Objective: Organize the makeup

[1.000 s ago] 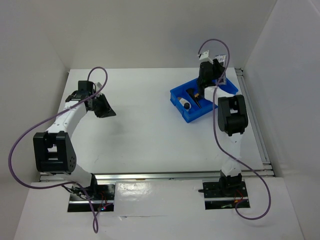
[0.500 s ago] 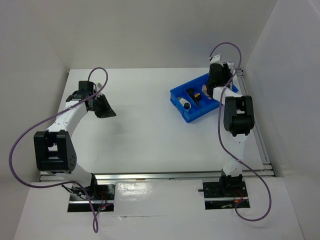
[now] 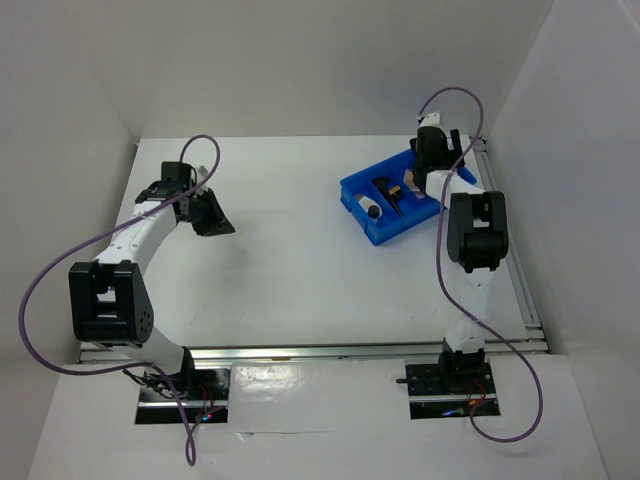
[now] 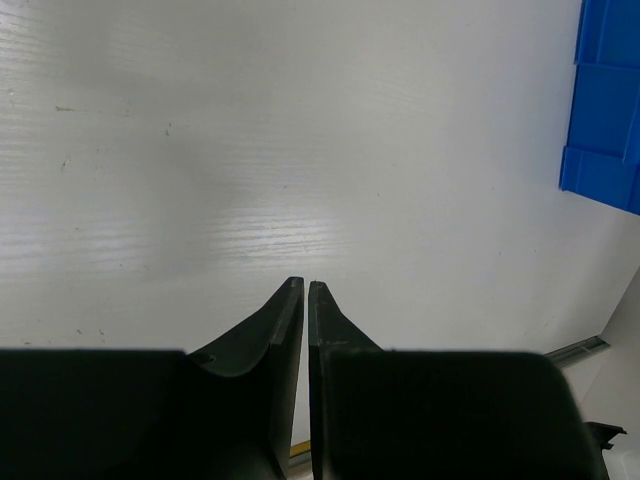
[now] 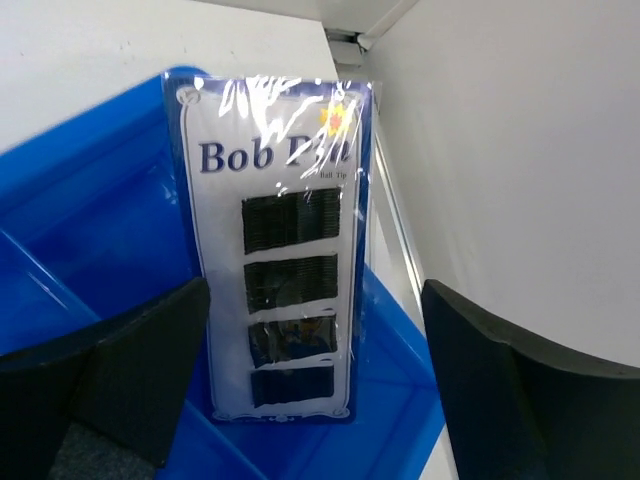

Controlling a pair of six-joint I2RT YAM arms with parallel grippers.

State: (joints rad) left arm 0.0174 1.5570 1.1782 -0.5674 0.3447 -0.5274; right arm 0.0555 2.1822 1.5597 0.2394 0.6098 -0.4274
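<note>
R gripper (image 5: 315, 292) released, fingers wide apart either side of bob pin card (image 5: 275, 250). Card is propped upright inside blue bin (image 5: 90, 230), far-right end. Black brush (image 3: 392, 195) + tan compact (image 3: 408, 182) also in bin. L gripper (image 4: 305, 288) clenched on nothing, over table (image 4: 300, 120), well left of bin.

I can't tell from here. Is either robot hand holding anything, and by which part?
Nothing is held. The right gripper has its jaws wide open either side of the bob pin card, not clamping it. The left gripper is shut on nothing.
</note>
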